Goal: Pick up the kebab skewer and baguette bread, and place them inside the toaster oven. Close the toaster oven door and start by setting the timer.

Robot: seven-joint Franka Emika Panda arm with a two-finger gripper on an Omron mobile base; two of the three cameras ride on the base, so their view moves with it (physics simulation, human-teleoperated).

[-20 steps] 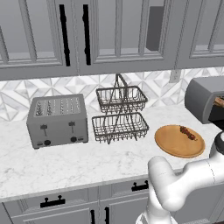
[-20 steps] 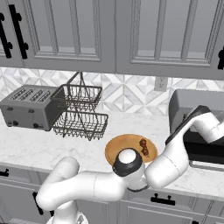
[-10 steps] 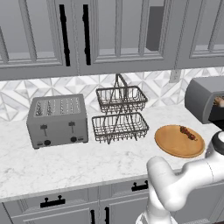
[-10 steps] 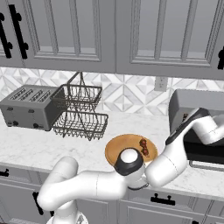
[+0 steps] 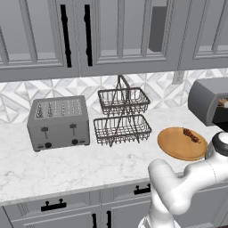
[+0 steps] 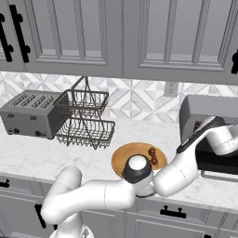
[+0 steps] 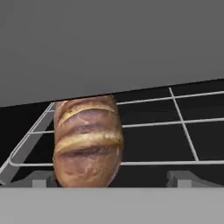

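Hand view: baguette bread lengthwise on oven rack, pointing away; fingers spread wide, empty

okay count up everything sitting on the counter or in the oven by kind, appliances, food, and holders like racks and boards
Appliances: 2, the slot toaster and the toaster oven.
Food: 2, the kebab skewer on the wooden board and the baguette bread on the oven rack.
Holders: 2, the two-tier wire basket and the wooden board.
Total: 6.
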